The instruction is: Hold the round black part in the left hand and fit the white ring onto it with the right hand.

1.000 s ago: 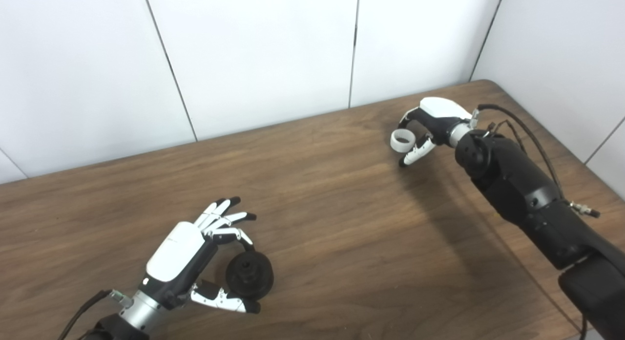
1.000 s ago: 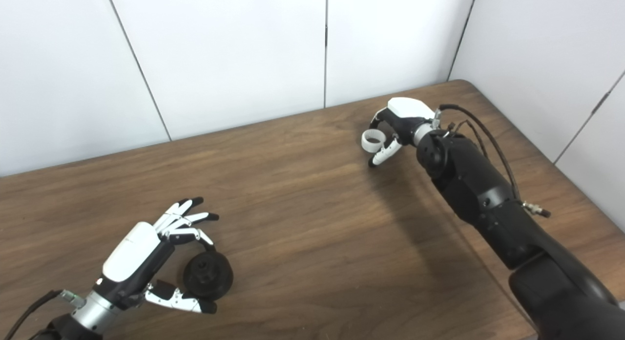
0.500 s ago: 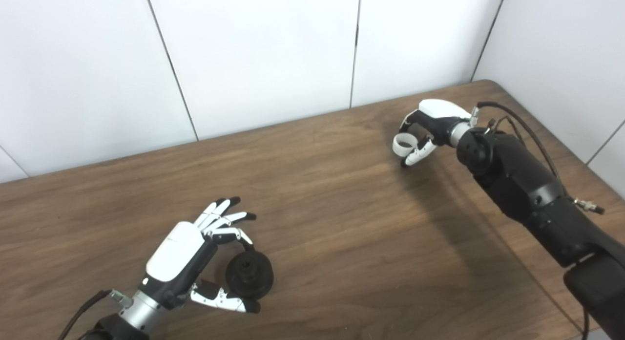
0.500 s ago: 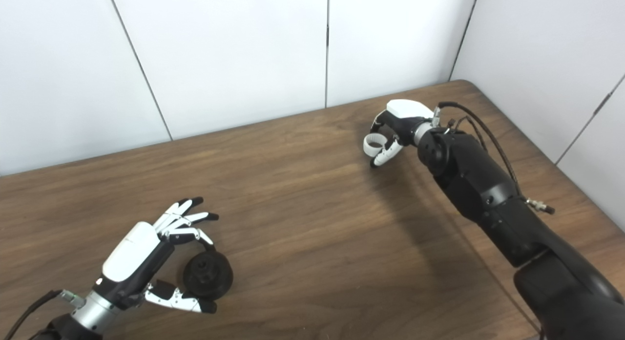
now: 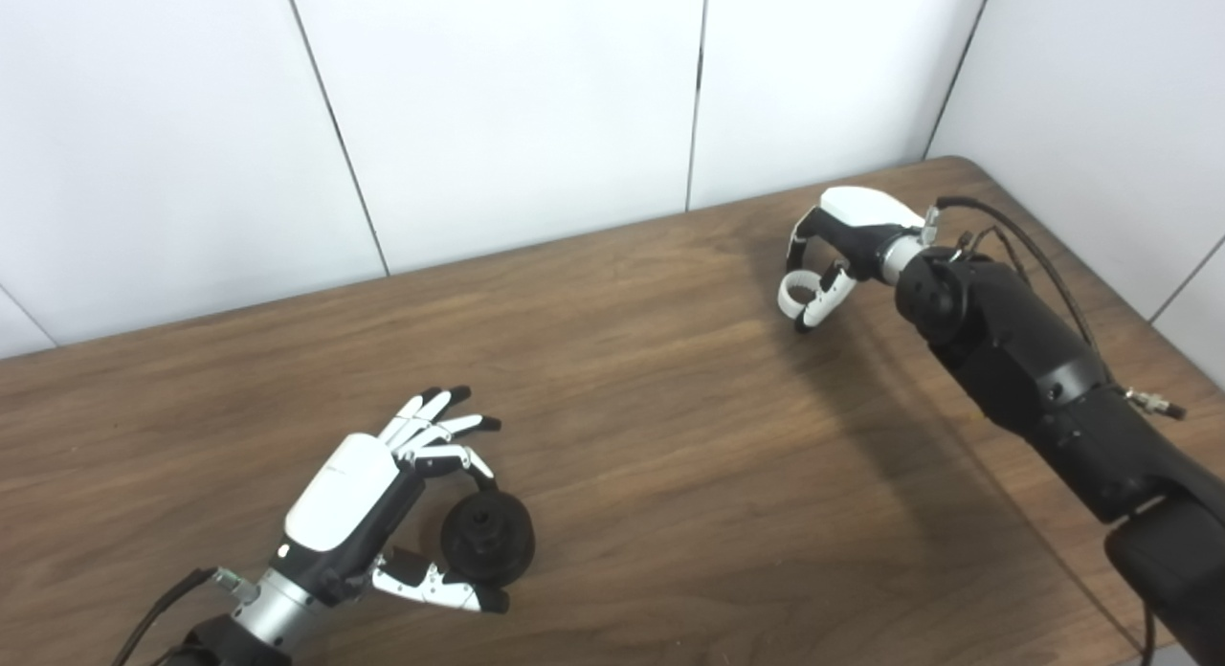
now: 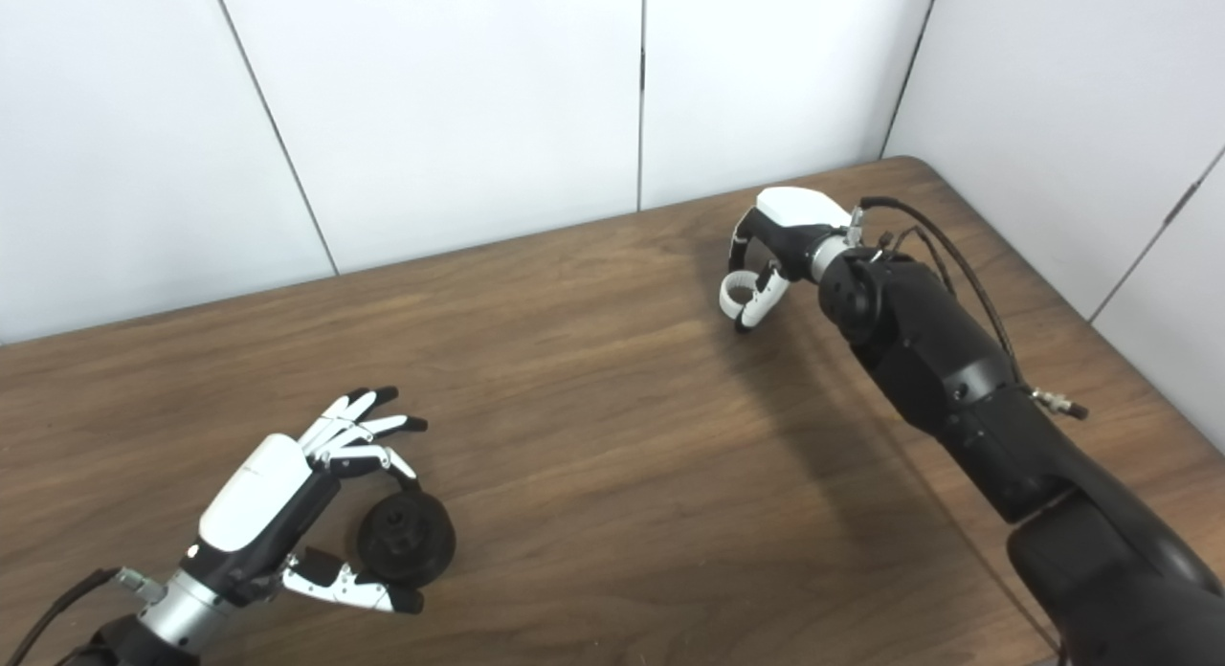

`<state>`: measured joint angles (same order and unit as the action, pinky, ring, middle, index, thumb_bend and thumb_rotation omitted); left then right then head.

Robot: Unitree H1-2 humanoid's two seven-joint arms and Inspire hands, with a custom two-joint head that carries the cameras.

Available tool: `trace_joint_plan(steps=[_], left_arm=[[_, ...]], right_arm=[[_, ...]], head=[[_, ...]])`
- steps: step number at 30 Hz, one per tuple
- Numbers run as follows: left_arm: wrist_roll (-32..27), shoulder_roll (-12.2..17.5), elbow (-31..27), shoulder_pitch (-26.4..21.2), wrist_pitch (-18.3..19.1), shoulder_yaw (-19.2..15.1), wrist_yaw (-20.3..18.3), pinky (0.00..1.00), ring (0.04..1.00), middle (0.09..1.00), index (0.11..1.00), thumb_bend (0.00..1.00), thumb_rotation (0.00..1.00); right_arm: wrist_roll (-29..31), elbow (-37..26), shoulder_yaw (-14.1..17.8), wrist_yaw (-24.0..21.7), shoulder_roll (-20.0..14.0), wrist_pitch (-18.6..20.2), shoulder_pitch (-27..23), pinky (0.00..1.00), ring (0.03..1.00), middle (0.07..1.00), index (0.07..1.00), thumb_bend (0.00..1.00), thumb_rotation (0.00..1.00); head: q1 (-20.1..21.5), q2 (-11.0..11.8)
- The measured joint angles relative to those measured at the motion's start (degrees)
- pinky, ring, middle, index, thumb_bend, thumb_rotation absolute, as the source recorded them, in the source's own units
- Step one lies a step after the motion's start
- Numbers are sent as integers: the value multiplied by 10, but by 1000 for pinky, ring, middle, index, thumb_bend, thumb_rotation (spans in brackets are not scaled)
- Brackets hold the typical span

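The right hand (image 5: 847, 235) hangs curled near the far right part of the bench (image 5: 670, 436), fingers bent downward and thumb drawn in, pinching the white ring (image 5: 796, 291) between them. The ring sits at the fingertips, tilted, and appears raised off the wood, though whether it clears the surface cannot be told for certain. The right arm (image 5: 1034, 379) runs back from the hand along the bench's right edge, with black cables (image 5: 1005, 235) looping off the wrist toward the corner, where the bench meets the white wall panels (image 5: 517, 111).

The left hand (image 6: 287, 513) lies low at the near left of the bench, close to the front edge. Its thumb (image 6: 349, 589) and one bent finger are closed around the round black part (image 6: 406, 544), which lies flat on the wood, its hub facing up; the other fingers (image 6: 368, 412) are fanned out above it, touching nothing.

The two hands are well apart. Between them stretches a wide bare run of dark wood grain, crossed only by the shadow of the right arm. Behind the left hand, bare wood also reaches to the back wall.
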<state>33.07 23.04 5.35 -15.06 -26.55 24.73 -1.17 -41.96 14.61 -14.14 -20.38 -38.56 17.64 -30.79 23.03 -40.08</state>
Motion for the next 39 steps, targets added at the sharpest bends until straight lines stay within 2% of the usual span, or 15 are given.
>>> trace_joint_plan(steps=[9,15,21,26,30,39], left_arm=[[0,1,1,0,0,1,4,1000,972,847,483,524,53],[0,2,7,-2,0,4,4,1000,980,853,483,525,53],[5,2,39,-11,1,12,7,1000,989,854,483,525,53],[24,-2,53,-12,1,11,4,1000,992,855,483,524,54],[30,-7,66,-18,-1,14,8,1000,997,855,484,524,54],[52,-7,91,-36,-8,34,33,1000,999,861,483,525,54]], right_arm=[[-2,-1,-1,0,0,-6,0,981,960,824,485,523,132],[-7,-29,-10,2,-1,-47,-2,997,966,821,485,524,135],[-15,-74,-19,20,5,-99,-9,1000,972,809,485,525,135],[-24,-146,-36,17,32,-136,-10,1000,996,823,483,526,139],[-24,-202,-40,0,54,-149,-12,1000,1000,829,483,526,140],[4,-311,-39,-56,108,-153,-28,1000,1000,815,482,526,138]], head=[[2,3],[3,4],[-4,4],[-23,-3],[-34,-10],[-65,-32]])
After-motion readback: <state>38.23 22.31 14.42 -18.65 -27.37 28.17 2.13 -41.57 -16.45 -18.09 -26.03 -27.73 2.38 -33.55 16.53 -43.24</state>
